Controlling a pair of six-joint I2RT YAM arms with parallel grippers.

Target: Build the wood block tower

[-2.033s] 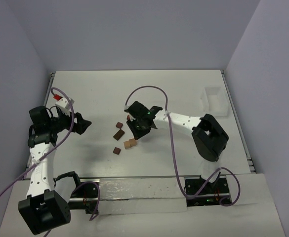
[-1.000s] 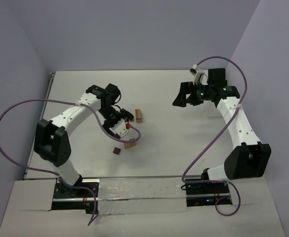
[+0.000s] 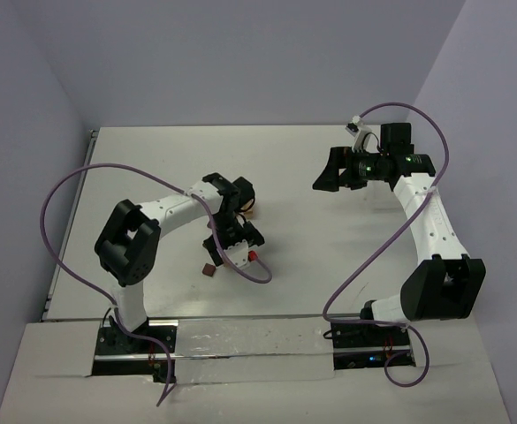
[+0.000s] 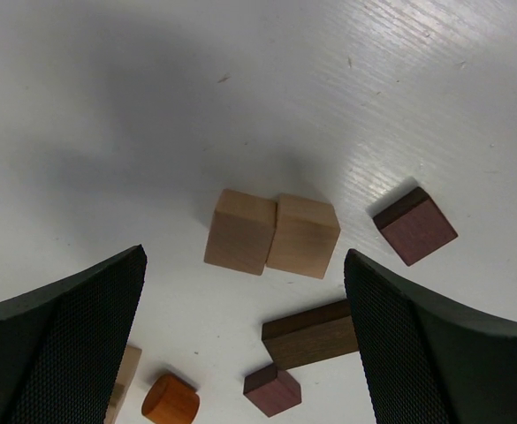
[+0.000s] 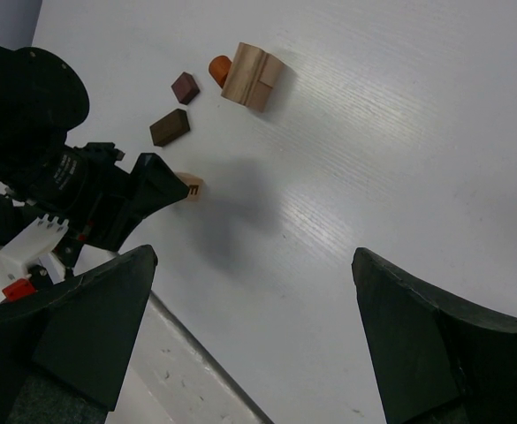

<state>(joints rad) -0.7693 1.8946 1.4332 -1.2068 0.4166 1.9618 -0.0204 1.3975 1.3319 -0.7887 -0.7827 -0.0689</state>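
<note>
Wood blocks: here they are, loose wood blocks (image 5: 170, 126) on the white tabletop (image 4: 108, 88), mostly one layer deep, clustered under the left gripper (image 4: 245, 261) near the middle of the table.
Tan cubes: two light tan cubes (image 4: 240, 231) lie side by side, touching, in the gap between the left fingers (image 4: 64, 344).
Reddish cube: the reddish cube (image 4: 414, 226) sits to the pair's right, apart from it and turned at an angle.
Dark bar: a longer dark bar (image 4: 311, 334) lies just below the tan pair, with a small dark-red cube (image 4: 272, 389) near its lower left end.
Orange cylinder: the orange cylinder (image 4: 171, 399), round-topped, sits left of that small cube.
Hidden bit: another tan block (image 4: 125, 371) is half covered by the left finger.
Left jaws: spread wide and pinching nothing.
Right jaws: on the right gripper (image 3: 327, 173), also spread wide and empty, held over bare tabletop well to the right of the cluster.
In the way: from overhead the left gripper covers nearly the whole cluster. Only one dark block (image 3: 209, 269) shows beside it, and a purple cable (image 3: 64, 190) loops off the arm.
Materials: the blocks are smooth wood with crisp edges and faint grain. The tabletop is white with fine streaks and a slight sheen. The finger pads are black with a woven mesh texture.
</note>
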